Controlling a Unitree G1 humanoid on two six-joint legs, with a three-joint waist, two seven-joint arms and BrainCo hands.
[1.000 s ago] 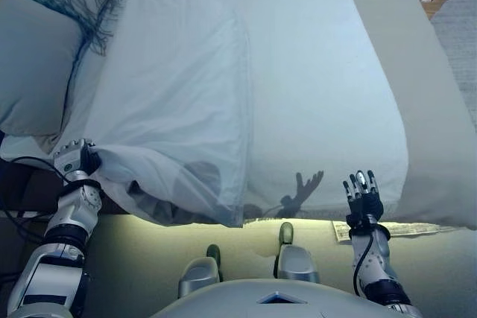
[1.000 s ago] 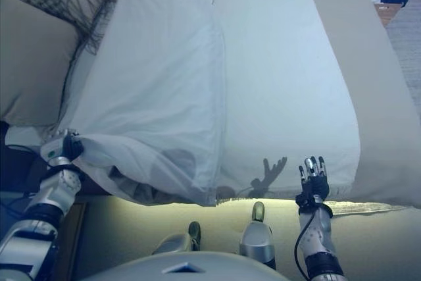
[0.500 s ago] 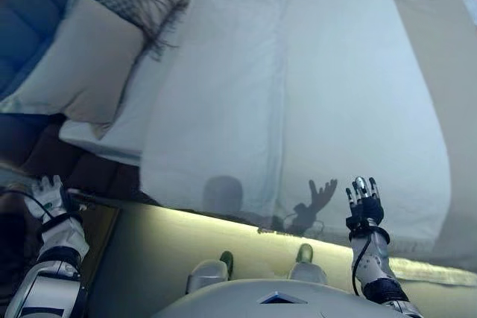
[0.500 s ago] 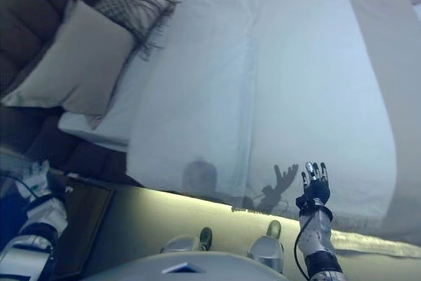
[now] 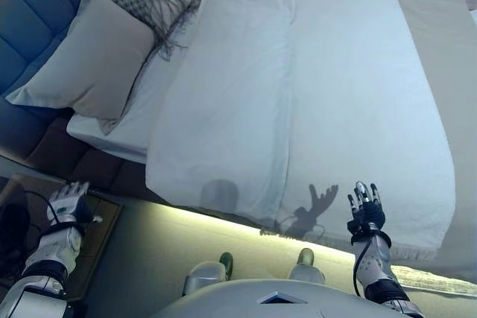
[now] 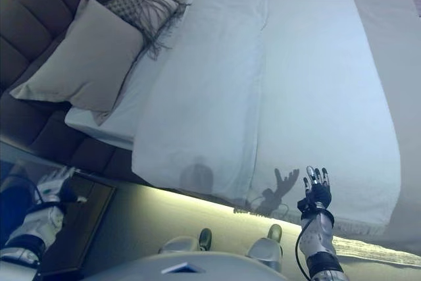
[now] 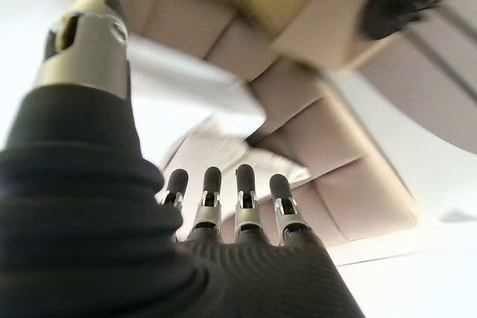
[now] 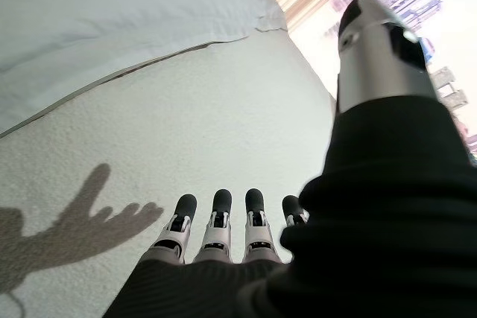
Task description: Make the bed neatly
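Both arms are silver-grey with jointed, rounded segments. The left hand (image 5: pixel 67 202) and right hand (image 5: pixel 365 206) each carry silver fingers (image 8: pixel 216 221) with dark rounded tips and a thicker silver thumb (image 8: pixel 380 53). A dark ribbed cover lines the palm and thumb base of each hand.

A pale blue duvet (image 5: pixel 313 102) lies spread flat over the bed, one fold running across the bed's width.
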